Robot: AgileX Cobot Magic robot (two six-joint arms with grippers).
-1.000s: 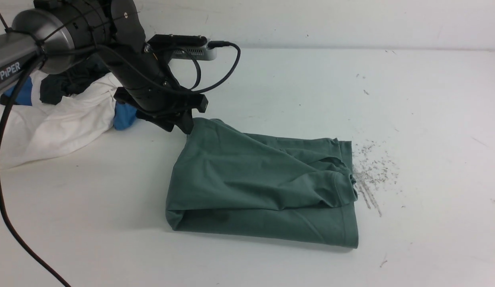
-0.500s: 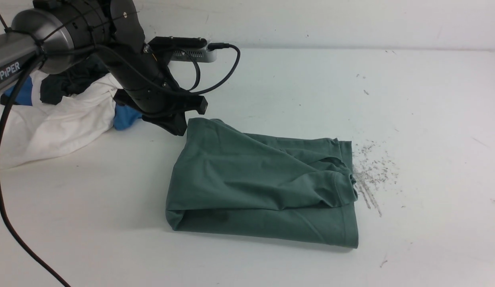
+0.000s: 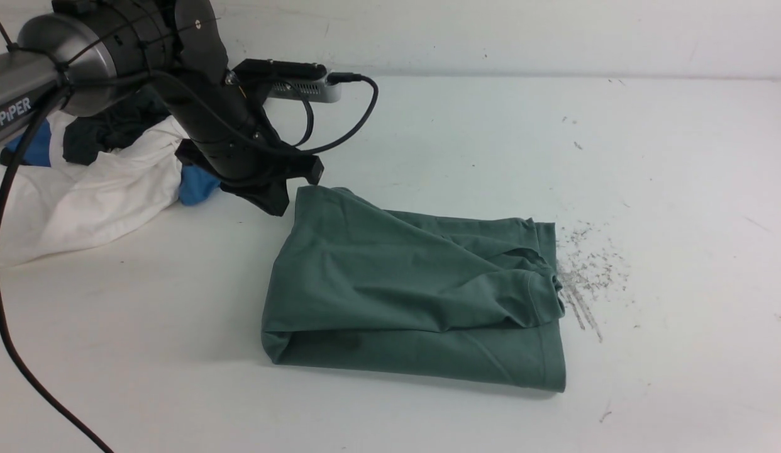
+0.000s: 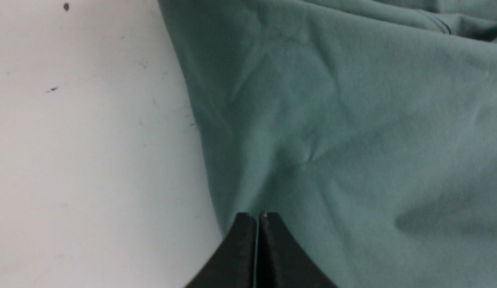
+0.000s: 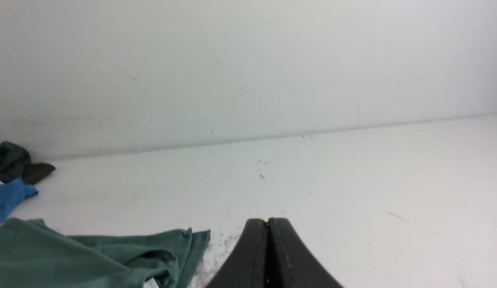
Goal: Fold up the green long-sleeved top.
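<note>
Backing off the far-left corner of the folded sage-green knit long-sleeved top point(image 3: 415, 289), the left gripper point(image 4: 257, 218), closed and empty like the right gripper point(image 5: 267, 224), leaves the folding seemingly finished.

Front view looks forward over the table; both wrist views share its green long-sleeved top point(image 3: 415, 289), left closest.

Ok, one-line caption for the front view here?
Left gripper, jaws shut, beside the far-left corner of the folded sage-green knit top on the white table.

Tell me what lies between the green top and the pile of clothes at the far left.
Front view: the left gripper, beside the green top, then bare table up to the clothes pile.
</note>
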